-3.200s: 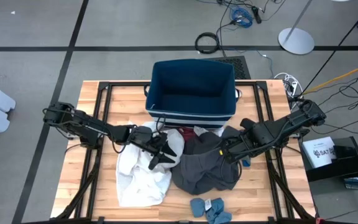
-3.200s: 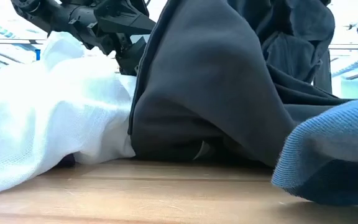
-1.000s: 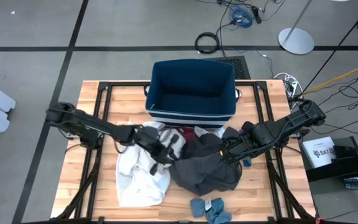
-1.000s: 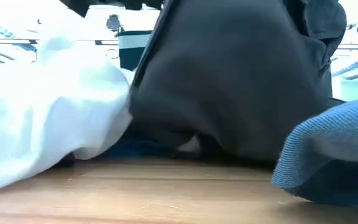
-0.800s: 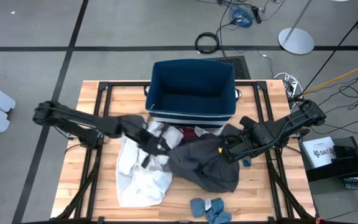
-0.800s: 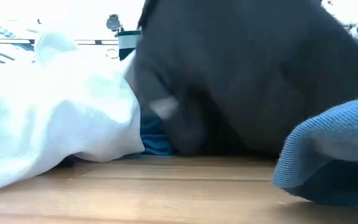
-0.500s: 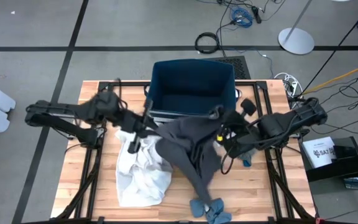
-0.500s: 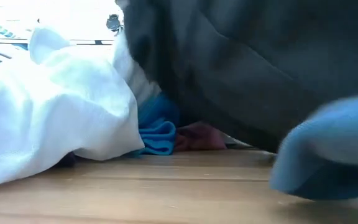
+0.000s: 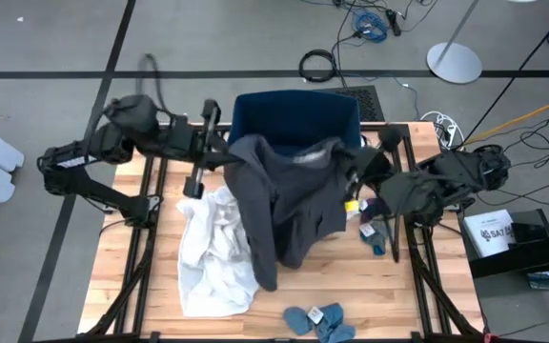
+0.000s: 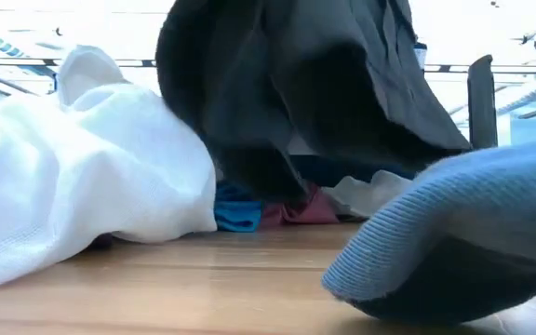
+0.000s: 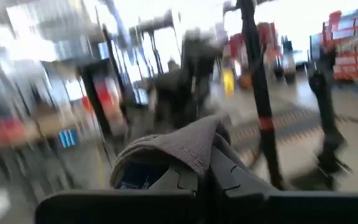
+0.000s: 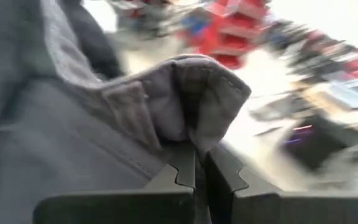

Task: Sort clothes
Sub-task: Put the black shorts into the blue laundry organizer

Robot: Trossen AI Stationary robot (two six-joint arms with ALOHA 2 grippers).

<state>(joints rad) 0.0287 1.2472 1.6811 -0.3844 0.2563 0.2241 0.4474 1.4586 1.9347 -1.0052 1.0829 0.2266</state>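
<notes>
Over the wooden table [image 9: 160, 286] both arms are raised, the left gripper [image 9: 225, 152] and right gripper [image 9: 351, 171] each clamped on an edge of the dark grey garment [image 9: 284, 205] stretched before the navy bin [image 9: 294, 110], whose hanging tail could drag the white garment [image 9: 213, 252] or slip loose.
</notes>
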